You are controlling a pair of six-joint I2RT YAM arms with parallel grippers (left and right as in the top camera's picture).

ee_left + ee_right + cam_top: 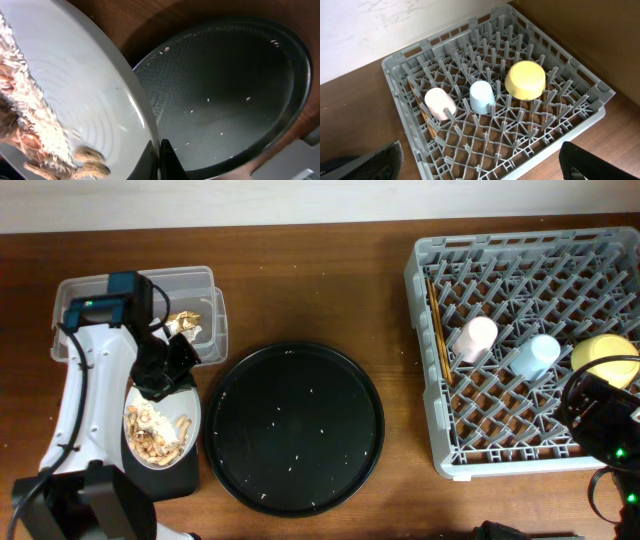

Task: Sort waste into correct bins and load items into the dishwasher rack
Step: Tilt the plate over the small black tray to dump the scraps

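left end effector pinches one plate; two cups racked.

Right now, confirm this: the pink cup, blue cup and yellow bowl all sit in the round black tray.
Wrong place. The pink cup, blue cup and yellow bowl all sit in the dishwasher rack, as the right wrist view shows.

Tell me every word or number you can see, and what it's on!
Raised lettering on the round black tray: too blurred to read.
Nothing else is readable: no words show on the grey plate, the pink cup, the blue cup or the dishwasher rack.
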